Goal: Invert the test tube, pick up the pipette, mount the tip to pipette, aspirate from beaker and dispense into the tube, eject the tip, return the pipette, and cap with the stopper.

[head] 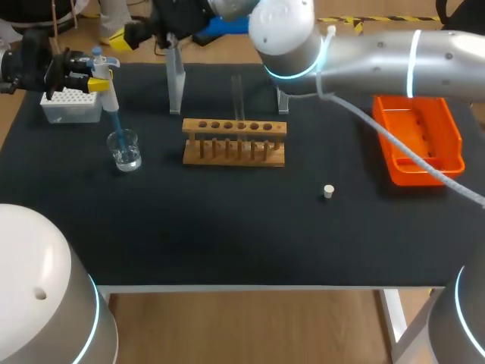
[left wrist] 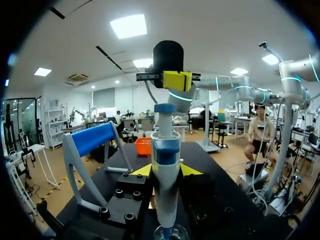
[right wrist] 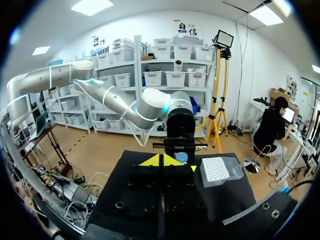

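Note:
My left gripper [left wrist: 165, 171] is shut on the white and blue pipette [left wrist: 165, 165], held upright at the table's far left [head: 104, 85]. The pipette's blue tip dips into the glass beaker [head: 124, 149] of clear liquid, seen just below the pipette [left wrist: 170, 233]. My right gripper [right wrist: 161, 161] is shut on nothing and hovers close over the pipette's blue plunger top [right wrist: 181, 157]. From the left wrist its yellow tips [left wrist: 177, 80] show above the plunger. A clear test tube [head: 237, 95] stands in the wooden rack [head: 235, 142]. The small white stopper [head: 328, 191] lies on the mat.
A white tip box [head: 72, 105] sits behind the beaker at the far left. Grey stand legs [head: 176, 83] rise behind the rack. An orange tray [head: 418, 140] lies at the right. My right arm [head: 364, 57] spans the back of the table.

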Available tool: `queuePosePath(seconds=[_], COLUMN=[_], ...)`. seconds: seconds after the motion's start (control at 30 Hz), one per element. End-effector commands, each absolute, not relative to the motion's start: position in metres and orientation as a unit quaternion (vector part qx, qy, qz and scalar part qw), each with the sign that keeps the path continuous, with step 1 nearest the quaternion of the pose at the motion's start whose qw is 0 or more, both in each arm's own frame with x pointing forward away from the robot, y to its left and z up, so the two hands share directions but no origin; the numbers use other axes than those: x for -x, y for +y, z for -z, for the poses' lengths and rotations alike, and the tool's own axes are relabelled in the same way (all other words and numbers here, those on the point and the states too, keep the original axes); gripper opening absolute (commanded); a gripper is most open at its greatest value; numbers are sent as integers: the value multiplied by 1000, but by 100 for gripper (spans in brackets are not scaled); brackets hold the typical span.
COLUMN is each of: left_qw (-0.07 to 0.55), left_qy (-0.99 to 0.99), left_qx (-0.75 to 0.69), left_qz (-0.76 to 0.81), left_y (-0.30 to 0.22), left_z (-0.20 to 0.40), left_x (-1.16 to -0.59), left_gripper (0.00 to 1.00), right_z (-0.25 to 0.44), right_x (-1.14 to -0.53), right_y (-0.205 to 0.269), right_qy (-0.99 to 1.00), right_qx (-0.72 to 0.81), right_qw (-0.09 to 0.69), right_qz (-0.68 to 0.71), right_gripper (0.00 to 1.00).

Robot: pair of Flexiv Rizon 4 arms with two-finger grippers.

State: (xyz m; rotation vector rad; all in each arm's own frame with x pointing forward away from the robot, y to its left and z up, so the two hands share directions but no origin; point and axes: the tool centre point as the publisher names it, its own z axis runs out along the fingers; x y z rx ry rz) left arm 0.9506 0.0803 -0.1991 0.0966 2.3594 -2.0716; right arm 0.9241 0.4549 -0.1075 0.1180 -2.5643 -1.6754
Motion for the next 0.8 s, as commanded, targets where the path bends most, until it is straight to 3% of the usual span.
queuePosePath(seconds=[0.03,0.8], left_qw=[-1,-1], left_qy=[751,751], left_qx=[-33,-33], left_qz=[660,660], left_y=[82,82], left_z=[199,199], left_x=[-952,-952], left_gripper=[0,0], right_z=[108,114], right_x=[-936,-949], right_y=[471,492], right_qy=[-837,-841], right_qx=[-51,-62], right_qw=[52,62], right_qz=[542,534], right_gripper=[0,0])
